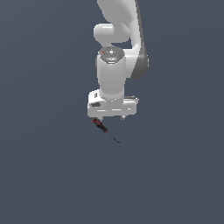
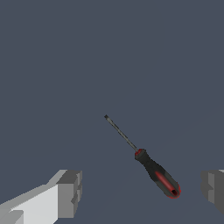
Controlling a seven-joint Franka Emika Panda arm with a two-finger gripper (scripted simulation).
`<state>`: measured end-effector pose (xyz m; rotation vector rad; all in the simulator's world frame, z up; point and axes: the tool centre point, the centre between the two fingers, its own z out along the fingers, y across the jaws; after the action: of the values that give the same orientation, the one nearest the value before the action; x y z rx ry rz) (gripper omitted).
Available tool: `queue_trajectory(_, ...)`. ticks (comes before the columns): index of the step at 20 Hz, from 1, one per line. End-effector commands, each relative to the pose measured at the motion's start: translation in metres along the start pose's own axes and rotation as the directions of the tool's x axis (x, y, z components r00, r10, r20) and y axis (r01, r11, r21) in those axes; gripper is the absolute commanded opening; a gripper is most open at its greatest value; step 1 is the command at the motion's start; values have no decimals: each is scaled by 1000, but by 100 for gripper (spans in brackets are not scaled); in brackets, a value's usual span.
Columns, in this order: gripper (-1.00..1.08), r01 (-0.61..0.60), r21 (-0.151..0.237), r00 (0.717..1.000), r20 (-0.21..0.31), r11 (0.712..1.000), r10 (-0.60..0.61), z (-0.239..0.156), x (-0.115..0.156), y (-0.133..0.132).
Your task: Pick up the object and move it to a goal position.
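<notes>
Exterior view: arm hanging straight down from above, wrist vertical, gripper [image 1: 111,118] just over the screwdriver [image 1: 105,130]. Screwdriver lying flat on the dark surface, red-and-black handle up under the finger on the exterior view's left, thin shaft running off diagonally toward the lower right of that view. No goal marker visible in either picture.

Wrist view: fingers [image 2: 70,192] spread wide, jaws open and holding nothing. Screwdriver [image 2: 151,164] seen between them but well off centre, handle close to one finger and far from the other, shaft pointing away across the gap at a slant.

Step in hand, by judgement: the approach before the grasp, with descent apparently under way or about to finish; pick-up not yet done, transport not begun.

Next move, by judgement: shift sideways to centre the handle between the fingers, perhaps turn the wrist so the jaws close across the handle rather than along it, then lower until the pads flank the handle and close. Handle the better target, the shaft being too thin to hold firmly. Risk of nudging or rolling so small a tool if one finger lands first.
</notes>
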<state>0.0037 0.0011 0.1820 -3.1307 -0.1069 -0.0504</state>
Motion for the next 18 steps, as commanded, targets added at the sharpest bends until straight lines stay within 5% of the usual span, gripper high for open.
queue_trajectory(1,100,27,-2,1000,2,1000,-27,5,-1,2)
queue_trajectory(10,100,198,-7,980,12,980,-198,32,-8,12)
queue_trajectory(18,100,398,-5,917,24,917,-398,65,-19,23)
